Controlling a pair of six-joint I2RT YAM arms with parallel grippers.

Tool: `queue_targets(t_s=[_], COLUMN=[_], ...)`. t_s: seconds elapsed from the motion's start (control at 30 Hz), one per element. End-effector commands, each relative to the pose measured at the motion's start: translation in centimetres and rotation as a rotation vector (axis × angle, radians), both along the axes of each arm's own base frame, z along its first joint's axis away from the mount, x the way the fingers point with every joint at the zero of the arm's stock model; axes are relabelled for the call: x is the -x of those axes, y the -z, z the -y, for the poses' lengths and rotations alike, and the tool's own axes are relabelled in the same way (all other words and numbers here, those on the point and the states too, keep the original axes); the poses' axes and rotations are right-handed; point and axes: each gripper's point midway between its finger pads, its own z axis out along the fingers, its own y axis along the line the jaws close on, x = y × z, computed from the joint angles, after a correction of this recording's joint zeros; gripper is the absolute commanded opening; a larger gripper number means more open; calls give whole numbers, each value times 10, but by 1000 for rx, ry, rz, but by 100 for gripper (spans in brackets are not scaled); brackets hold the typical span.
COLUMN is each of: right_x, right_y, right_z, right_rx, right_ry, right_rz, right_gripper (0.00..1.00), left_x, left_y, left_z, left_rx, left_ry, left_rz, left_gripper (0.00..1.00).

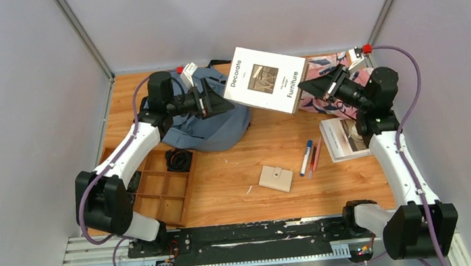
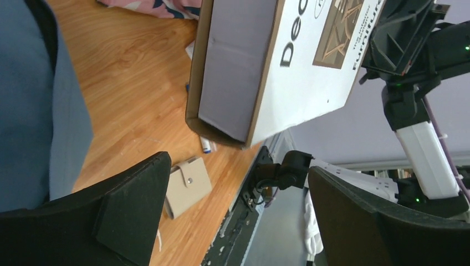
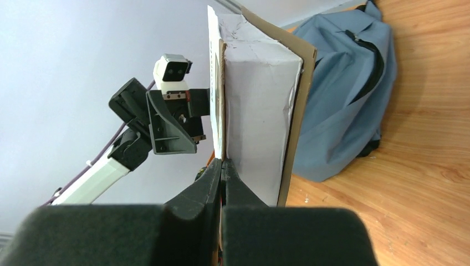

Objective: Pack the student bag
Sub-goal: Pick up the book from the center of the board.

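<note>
Starting left: wooden tray (image 1: 159, 187) on bench (image 1: 235, 159), near-left corner. Left claw (image 1: 220, 101) spread wide, empty, hovering over bag (image 1: 219, 131) — bag slumped on bench at back left, dark zip line along its top. Book (image 1: 265, 79), white cover, in air between claws, tilted, one corner just beside left claw. Wallet (image 1: 276, 179) and pens (image 1: 308, 157) flat on bench, centre front. Right claw (image 1: 313, 89) clamped tight on book's edge — carrying it. Patterned cloth (image 1: 325, 64) behind right claw; second book (image 1: 344, 138) on bench beside right arm.
</note>
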Motion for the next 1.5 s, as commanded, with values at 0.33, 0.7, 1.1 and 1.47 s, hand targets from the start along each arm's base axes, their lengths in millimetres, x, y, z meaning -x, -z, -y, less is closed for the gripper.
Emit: queue_targets(t_s=[0.33,0.7,1.1,1.47], right_x=[18,9,5,19], right_y=[-21,8,33,22], right_z=[-39,-54,-52,-61], right_rx=[-86,-71,-15,-63], right_ry=[-328,-411,-414,-529], right_rz=[24,-52,-40,24], right_gripper=[0,0,86,100], left_x=[-7,-7,1,12], left_y=[-19,-74,-93,-107], left_z=[10,15,5,-5], left_rx=[132,289,420,607], left_ry=[83,107,123,239], left_rz=[29,60,67,64], left_gripper=[100,59,23,15])
